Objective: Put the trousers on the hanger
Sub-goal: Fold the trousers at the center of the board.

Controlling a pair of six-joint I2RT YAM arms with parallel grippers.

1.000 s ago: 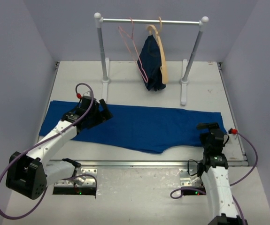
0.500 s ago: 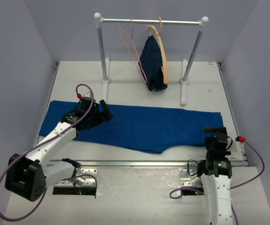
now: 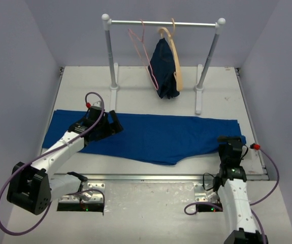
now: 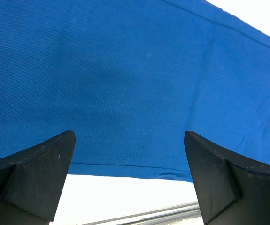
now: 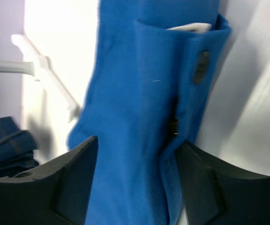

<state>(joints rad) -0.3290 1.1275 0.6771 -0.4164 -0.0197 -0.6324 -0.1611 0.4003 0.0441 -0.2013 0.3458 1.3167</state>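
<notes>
The right gripper has slid back left onto the waistband end of the trousers, its jaws narrower than before yet still apart, astride the folded cloth. The left gripper has edged rightward, jaws wide above a leg. One pair of soft, plain royal-blue trousers lies flat across the table. Two hangers hang on the metal rail at upper centre: the thin pink wire hanger, bare, and a pale wooden hanger holding one navy garment.

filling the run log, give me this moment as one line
large royal-blue cloth trousers flat on table | thin pink wire hanger bare on rail | left hand open over trousers | right hand astride waistband
</notes>
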